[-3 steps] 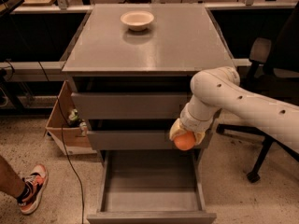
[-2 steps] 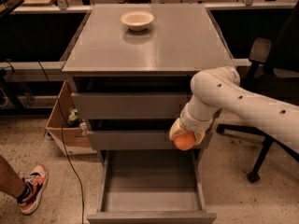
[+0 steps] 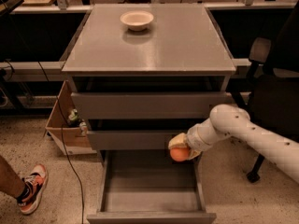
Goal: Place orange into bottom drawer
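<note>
The orange [image 3: 179,154] is held in my gripper [image 3: 181,148], which is shut on it. The gripper hangs just above the back right part of the bottom drawer [image 3: 149,190], in front of the middle drawer's face. The bottom drawer is pulled out wide and its shallow grey tray shows nothing inside. My white arm [image 3: 247,134] reaches in from the right.
A cream bowl [image 3: 137,19] sits on the cabinet top [image 3: 154,41]. The two upper drawers [image 3: 149,104] stick out slightly. A cardboard box [image 3: 65,125] and a cable lie at the left. A person's shoe [image 3: 32,188] is at lower left. An office chair [image 3: 271,78] stands at the right.
My arm and gripper have dropped lower with the orange, from the middle drawer's level to just above the open bottom drawer.
</note>
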Controlling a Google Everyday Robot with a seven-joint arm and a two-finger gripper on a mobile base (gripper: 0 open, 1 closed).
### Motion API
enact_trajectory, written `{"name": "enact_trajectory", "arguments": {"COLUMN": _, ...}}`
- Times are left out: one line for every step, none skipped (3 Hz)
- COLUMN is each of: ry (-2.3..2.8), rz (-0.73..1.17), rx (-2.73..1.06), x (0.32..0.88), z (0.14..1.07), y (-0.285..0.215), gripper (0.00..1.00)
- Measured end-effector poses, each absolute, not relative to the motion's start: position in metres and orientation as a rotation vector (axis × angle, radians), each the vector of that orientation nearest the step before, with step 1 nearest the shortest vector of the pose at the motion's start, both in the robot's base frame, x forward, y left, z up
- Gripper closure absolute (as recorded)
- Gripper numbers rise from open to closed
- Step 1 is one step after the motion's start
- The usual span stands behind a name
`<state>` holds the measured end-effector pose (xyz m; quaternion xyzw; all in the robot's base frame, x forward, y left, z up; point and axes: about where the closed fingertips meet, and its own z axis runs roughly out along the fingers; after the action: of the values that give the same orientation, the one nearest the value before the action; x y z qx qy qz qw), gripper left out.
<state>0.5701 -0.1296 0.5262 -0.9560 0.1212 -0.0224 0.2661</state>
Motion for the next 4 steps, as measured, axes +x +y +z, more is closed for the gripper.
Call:
{"name": "enact_trajectory", "arguments": {"ry": 0.374, "rz": -0.073, "rx": -2.409, "x": 0.581, "z": 0.460, "y": -0.120, "gripper": 1.00}}
{"name": "enact_trajectory", "arguments": {"ry": 0.388, "rz": 0.001, "rx": -2.368, "x": 0.566, "z": 0.415, "y": -0.109, "gripper": 1.00}}
{"name": "enact_trajectory", "arguments": {"ry": 0.388, "rz": 0.001, "rx": -2.368, "x": 0.566, "z": 0.415, "y": -0.109, "gripper": 1.00}}
{"name": "enact_trajectory", "arguments": {"ry": 0.428, "rz": 0.012, "rx": -2.310, "x": 0.580, "z": 0.340, "y": -0.096, "gripper": 1.00}}
